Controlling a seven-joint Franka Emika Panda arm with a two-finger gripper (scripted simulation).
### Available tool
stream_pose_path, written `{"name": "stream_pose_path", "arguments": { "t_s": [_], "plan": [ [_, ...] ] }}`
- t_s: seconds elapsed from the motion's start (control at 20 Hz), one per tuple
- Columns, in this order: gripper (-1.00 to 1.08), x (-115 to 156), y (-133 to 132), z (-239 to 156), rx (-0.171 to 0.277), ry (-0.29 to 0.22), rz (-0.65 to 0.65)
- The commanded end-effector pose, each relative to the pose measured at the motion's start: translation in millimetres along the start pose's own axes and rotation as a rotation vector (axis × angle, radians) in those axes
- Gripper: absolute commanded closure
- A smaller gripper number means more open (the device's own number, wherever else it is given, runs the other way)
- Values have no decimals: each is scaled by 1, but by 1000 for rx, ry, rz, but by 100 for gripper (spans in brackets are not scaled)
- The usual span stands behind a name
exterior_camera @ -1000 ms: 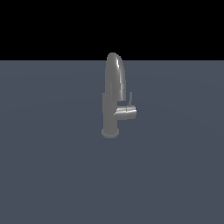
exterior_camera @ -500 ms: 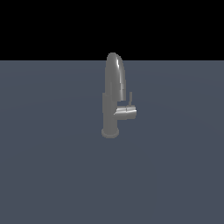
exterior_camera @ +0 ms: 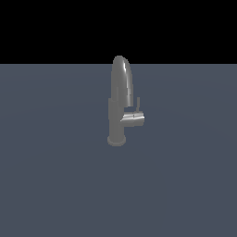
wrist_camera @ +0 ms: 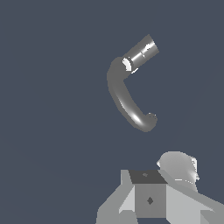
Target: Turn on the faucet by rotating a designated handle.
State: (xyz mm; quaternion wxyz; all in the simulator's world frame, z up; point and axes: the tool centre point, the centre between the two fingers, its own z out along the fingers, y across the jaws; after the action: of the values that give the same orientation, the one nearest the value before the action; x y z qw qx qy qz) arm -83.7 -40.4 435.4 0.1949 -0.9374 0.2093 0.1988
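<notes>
On my screen the table (exterior_camera: 55, 185) is the biggest thing: a flat, dull blue-grey sheet with no markings, running from the near edge back to a straight far edge. Beyond that edge the room is plain black.

The faucet (exterior_camera: 118, 104) stands alone about mid-table, close to the centre of the exterior view. It is brushed grey metal, with a flared round base sitting on the table, an upright cylinder and a tall arched spout that catches a streak of light. In the wrist view I look down on it from above, the spout curving away from the body.

The handle (exterior_camera: 134, 118) juts from the body toward the exterior view's right, a short cylinder with a thin lever rod standing up at its end.

My hand (wrist_camera: 151, 199) shows only in the wrist view, as pale grey housing well apart from the faucet; I cannot tell how far open it is, and it touches nothing.
</notes>
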Motion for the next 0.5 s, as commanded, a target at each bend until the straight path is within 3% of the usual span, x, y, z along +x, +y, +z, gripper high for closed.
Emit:
{"name": "stream_pose_path", "arguments": {
  "t_s": [0.0,0.45],
  "plan": [
    [108,15,0,3,32,-42,34],
    [108,70,3,21,149,-200,161]
  ]
}}
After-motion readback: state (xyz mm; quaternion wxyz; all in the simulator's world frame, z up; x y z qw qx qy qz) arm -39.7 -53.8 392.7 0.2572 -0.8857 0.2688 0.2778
